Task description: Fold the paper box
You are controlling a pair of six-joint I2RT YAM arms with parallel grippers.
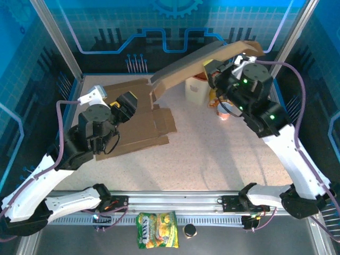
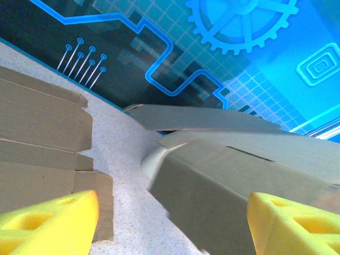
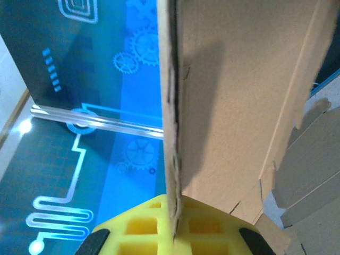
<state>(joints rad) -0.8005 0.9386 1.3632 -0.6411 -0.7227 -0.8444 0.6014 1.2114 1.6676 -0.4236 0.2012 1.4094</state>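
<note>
The paper box is a flat brown cardboard blank. Part of it (image 1: 135,125) lies on the table at left centre, and a separate long panel (image 1: 202,58) is held in the air toward the back right. My right gripper (image 1: 220,71) holds the raised end, and its yellow pads (image 3: 138,228) are shut on the cardboard's edge (image 3: 171,133). My left gripper (image 1: 130,106) hovers over the lying part. Its yellow fingertips (image 2: 48,223) stand wide apart, open. The raised panel (image 2: 239,175) shows ahead between them, untouched, and flat flaps (image 2: 37,133) lie to its left.
A white container (image 1: 195,90) and a small cup (image 1: 226,112) stand below the raised panel near my right gripper. A candy bag (image 1: 156,229) and a small black cap (image 1: 189,230) lie beyond the front rail (image 1: 175,202). Glass walls close the back and sides.
</note>
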